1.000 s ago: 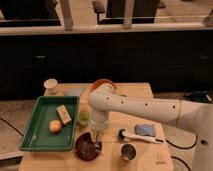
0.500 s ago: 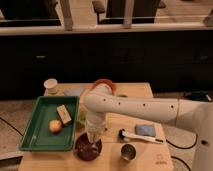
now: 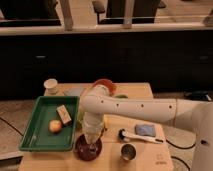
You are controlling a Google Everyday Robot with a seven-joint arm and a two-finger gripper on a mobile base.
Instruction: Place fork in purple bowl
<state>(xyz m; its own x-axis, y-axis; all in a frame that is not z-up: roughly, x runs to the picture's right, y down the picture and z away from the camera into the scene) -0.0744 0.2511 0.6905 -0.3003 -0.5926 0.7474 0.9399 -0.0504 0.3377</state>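
Note:
The purple bowl (image 3: pixel 88 149) is a glossy dark maroon bowl at the front of the wooden table, left of the steel cup. My white arm reaches in from the right and bends down over it. My gripper (image 3: pixel 92 142) hangs, slightly tilted, above the bowl. A thin pale shape at the gripper's tip, over the bowl, may be the fork (image 3: pixel 93 148); it is barely visible.
A green tray (image 3: pixel 47 121) at the left holds an orange fruit (image 3: pixel 55 126) and a tan block (image 3: pixel 64 114). A steel cup (image 3: pixel 128 151), a white-handled brush (image 3: pixel 140 137) and a blue cloth (image 3: pixel 144 129) lie right. An orange bowl (image 3: pixel 106 85) and a paper cup (image 3: pixel 50 85) stand behind.
The arm has shifted slightly, with the gripper still above the bowl.

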